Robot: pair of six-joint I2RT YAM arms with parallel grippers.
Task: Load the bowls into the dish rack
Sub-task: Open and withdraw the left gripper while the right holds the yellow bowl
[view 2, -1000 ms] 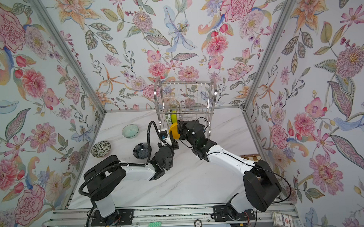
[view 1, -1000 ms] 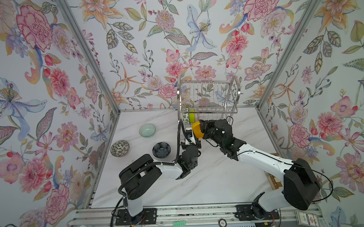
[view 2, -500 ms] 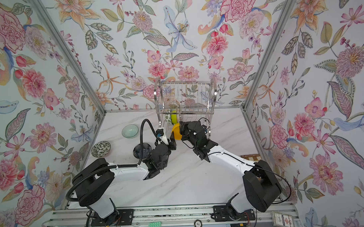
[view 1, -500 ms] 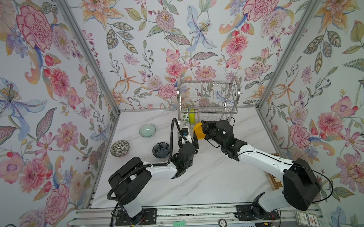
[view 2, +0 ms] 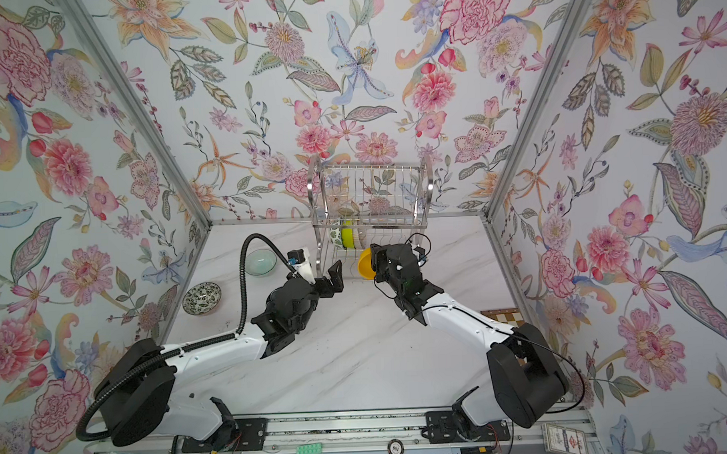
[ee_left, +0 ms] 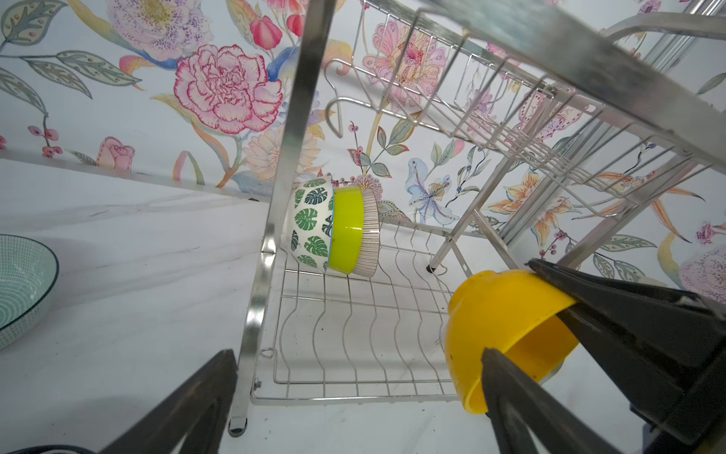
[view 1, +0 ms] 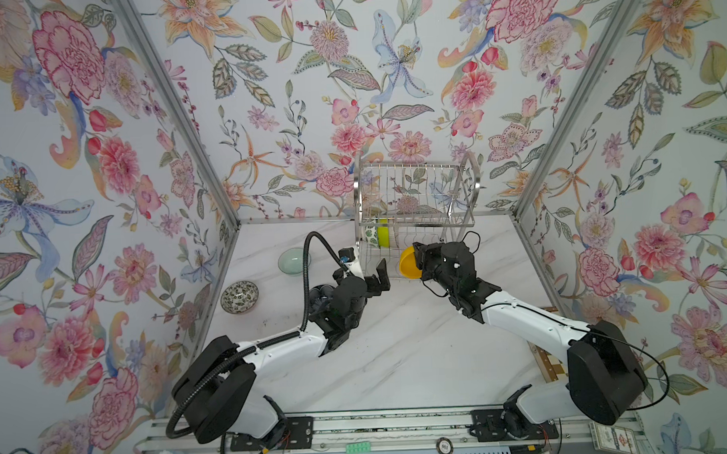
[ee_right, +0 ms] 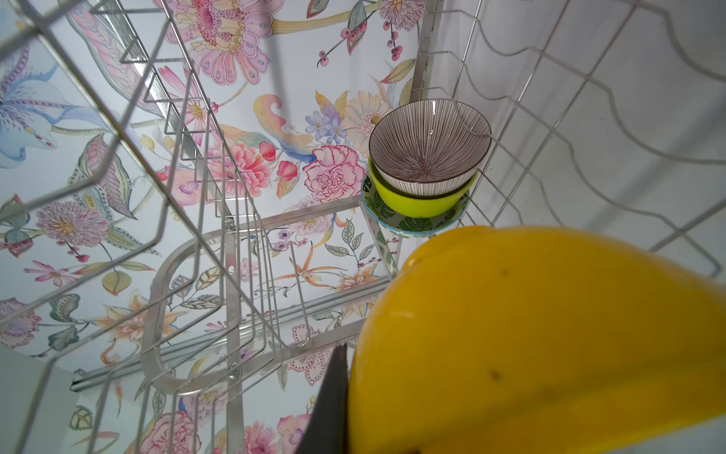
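Holding the orange-yellow bowl (view 1: 406,266) by its rim, R gripper (view 1: 416,261) is clamped tight, at front edge of the dish rack (view 1: 414,193) lower tier. L gripper (view 1: 376,281) is spread wide, empty, just beside. Three nested bowls (ee_left: 345,230) lie on that tier; celadon bowl (view 1: 292,261) & speckled bowl (view 1: 239,297) sit on the table (view 1: 399,360).

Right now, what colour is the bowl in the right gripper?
Plain yellow bowl; left wrist view shows it best.

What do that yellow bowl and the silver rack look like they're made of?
Yellow bowl: smooth, even colour with a soft sheen; glazed ceramic or plastic, the look leaves it open.
Dish rack: metal, probably polished steel; bright silver tubes and thin wires with mirror-like glints.
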